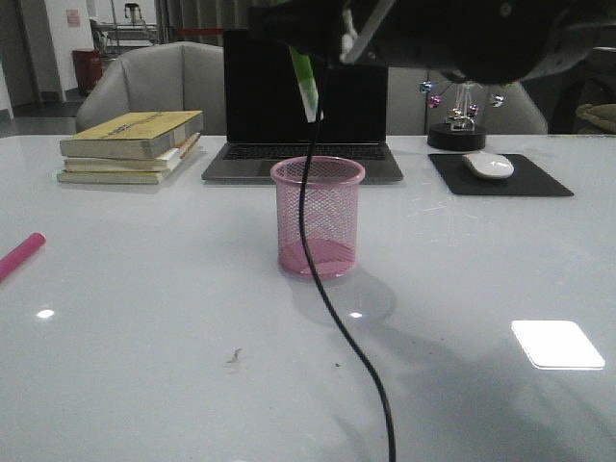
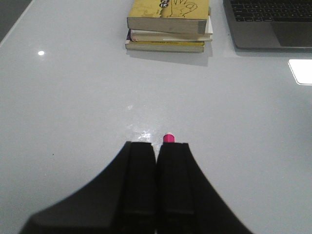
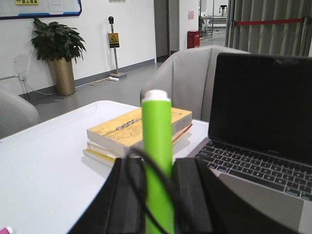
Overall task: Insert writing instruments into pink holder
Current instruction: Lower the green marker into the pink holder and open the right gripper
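Left gripper [image 2: 156,161]: we see its fingers nearly closed, clenched on the pink pen. The tip of the pink pen [image 2: 168,138] peeks out just beyond the fingertips, held above the table [image 2: 73,107].

Pink pen, front view: it is held in the air near the left edge of the picture, well apart from the pink holder [image 1: 318,218], with only one end in frame.

Cable [image 1: 332,308]: a black lead hangs from above and trails across the table in front of the holder.

Pink holder: upright at mid-table, mouth open, and we see no pen inside it.

Right gripper [image 3: 158,195]: its fingers clamp the green pen [image 3: 157,146] by the lower barrel, the white-tipped end pointing away from the wrist.

Green pen, front view: it hangs tilted, above the holder and a little to its left, not yet inside the rim.

Handling: we judge both pens light, rigid and smooth-barrelled, so likely to slip or swivel in a loose pinch. We would grip mid-barrel, firmly. The mesh cup looks light and could tip if a pen strikes its rim.

Behind: a stack of books [image 1: 135,144], an open laptop [image 1: 303,115], and a mouse [image 1: 489,165] on its pad.
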You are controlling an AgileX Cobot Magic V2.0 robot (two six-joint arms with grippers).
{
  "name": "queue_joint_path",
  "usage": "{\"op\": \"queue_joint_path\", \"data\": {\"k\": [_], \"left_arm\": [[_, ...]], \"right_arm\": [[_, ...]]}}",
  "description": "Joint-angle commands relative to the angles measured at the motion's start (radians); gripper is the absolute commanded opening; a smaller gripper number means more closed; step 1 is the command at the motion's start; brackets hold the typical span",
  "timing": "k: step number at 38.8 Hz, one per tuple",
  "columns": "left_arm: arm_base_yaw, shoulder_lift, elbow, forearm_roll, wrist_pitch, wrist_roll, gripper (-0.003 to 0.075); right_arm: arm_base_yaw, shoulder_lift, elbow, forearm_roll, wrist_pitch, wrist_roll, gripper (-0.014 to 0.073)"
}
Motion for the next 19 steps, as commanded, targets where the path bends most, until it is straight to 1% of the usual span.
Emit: {"op": "queue_joint_path", "data": {"k": [1, 8, 14, 17, 19], "left_arm": [[0.002, -0.031, -0.031, -0.010, -0.072, -0.005, 0.0092], [0.002, -0.034, -0.031, -0.010, -0.072, -0.005, 0.0092], [0.002, -0.034, -0.031, -0.010, -0.072, -0.005, 0.0092], [0.002, -0.034, -0.031, -0.010, -0.072, -0.005, 0.0092], [0.002, -0.034, -0.031, -0.010, -0.072, -0.005, 0.0092]], "right_arm": [[-0.001, -0.004, -0.027, -0.040, -0.138, 0.005, 0.0050], [-0.002, 0.055, -0.027, -0.049, -0.153, 0.004, 0.0041], [-0.005, 0.057, -0.026, -0.049, -0.114, 0.004, 0.0041], [-0.005, 0.057, -0.026, -0.049, -0.112, 0.003, 0.0056], [-0.006, 0.057, -0.026, -0.049, -0.094, 0.000, 0.0090]]}}
